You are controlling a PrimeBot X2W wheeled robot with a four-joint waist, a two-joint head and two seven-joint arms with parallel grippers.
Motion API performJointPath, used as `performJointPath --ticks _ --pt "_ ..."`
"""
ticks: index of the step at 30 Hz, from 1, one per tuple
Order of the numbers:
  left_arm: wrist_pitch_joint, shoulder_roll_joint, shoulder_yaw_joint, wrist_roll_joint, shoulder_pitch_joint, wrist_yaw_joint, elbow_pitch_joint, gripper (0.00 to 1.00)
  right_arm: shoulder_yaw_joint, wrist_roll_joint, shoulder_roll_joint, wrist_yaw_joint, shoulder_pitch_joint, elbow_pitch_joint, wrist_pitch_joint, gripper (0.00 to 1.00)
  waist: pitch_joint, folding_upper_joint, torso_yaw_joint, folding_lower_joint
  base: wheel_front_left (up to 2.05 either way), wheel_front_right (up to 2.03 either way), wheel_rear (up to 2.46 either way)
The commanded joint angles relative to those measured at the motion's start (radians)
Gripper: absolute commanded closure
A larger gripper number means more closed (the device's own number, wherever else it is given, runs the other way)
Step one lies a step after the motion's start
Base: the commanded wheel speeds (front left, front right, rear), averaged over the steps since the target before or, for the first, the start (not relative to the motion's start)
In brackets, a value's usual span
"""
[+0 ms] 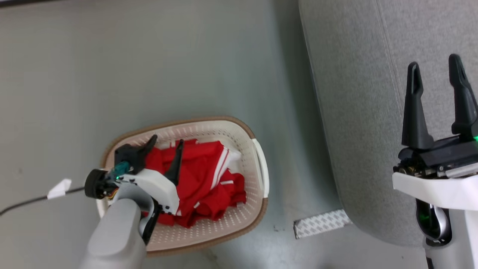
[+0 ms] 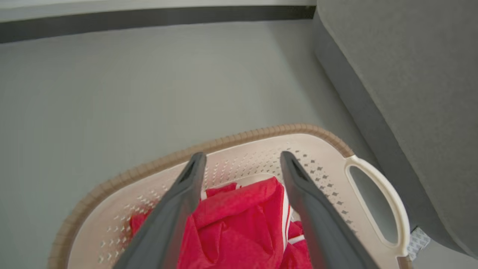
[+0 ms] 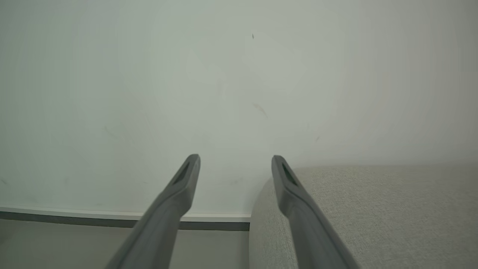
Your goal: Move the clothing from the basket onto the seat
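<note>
My left gripper [image 1: 167, 140] hangs over the basket [image 1: 209, 121] in the lower left of the head view, its two fingers spread wide with nothing between them. In the left wrist view the fingers straddle the top of the red clothing [image 1: 203, 175]; whether they touch the fabric I cannot tell. The clothing lies bunched inside the basket, white stripes showing toward the handle side. The basket stands on the grey floor [image 1: 149, 56], near the seat [image 1: 358, 112] but apart from it, with its white handle [image 1: 261, 168] facing the seat. My right gripper [image 1: 434, 61] is at the right edge of the head view, above the seat, fingers apart and empty. A patterned strip [image 1: 321, 223] lies on the floor at the seat's lower corner.
</note>
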Motion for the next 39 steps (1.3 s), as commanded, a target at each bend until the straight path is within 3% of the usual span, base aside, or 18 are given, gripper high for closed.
performJointPath --ticks 1,8,18,29,35,36,37,38,39 --pt "0.009 0.008 -0.017 -0.028 -0.031 0.000 0.053 0.00 0.000 0.011 0.003 0.003 -0.020 -0.010 0.000 0.00 0.047 -0.0001 -0.033 -0.0003 0.00 0.00 0.00" --pt "0.047 0.042 -0.143 -0.081 -0.133 0.000 0.221 0.00 0.004 0.012 0.011 0.003 -0.055 -0.050 0.000 0.00 0.121 -0.0001 -0.070 -0.0003 0.00 0.00 0.00" --pt "0.195 0.102 -0.260 -0.113 -0.277 0.000 0.421 0.00 0.018 0.055 0.014 0.003 -0.098 -0.127 0.000 0.00 0.231 -0.0001 -0.128 -0.0003 0.00 0.00 0.00" --pt "0.345 0.158 -0.322 -0.062 -0.345 0.002 0.459 0.00 0.031 0.093 0.014 0.003 -0.111 -0.165 0.000 0.00 0.318 -0.0001 -0.172 -0.0003 0.00 0.00 0.00" --pt "0.404 0.160 -0.353 -0.050 -0.341 0.002 0.467 0.00 0.032 0.096 0.014 0.003 -0.112 -0.158 0.000 0.00 0.331 -0.0001 -0.177 -0.0003 0.00 0.00 0.00" --pt "0.401 0.159 -0.353 -0.055 -0.337 0.002 0.467 0.10 0.034 0.095 0.014 0.003 -0.113 -0.156 0.000 0.00 0.329 -0.0001 -0.178 -0.0003 0.00 0.00 0.00" --pt "0.397 0.158 -0.352 -0.060 -0.334 0.003 0.467 0.82 0.034 0.092 0.014 0.003 -0.114 -0.155 0.000 0.00 0.327 -0.0001 -0.179 -0.0003 0.00 0.00 0.00" --pt "0.390 0.156 -0.351 -0.066 -0.332 0.004 0.467 1.00 0.033 0.089 0.014 0.003 -0.116 -0.154 0.000 0.00 0.325 -0.0001 -0.180 -0.0003 0.00 0.00 0.00" --pt "0.386 0.154 -0.351 -0.070 -0.330 0.003 0.467 1.00 0.032 0.089 0.014 0.003 -0.116 -0.153 0.000 0.00 0.322 -0.0001 -0.180 -0.0003 0.00 0.00 0.00"
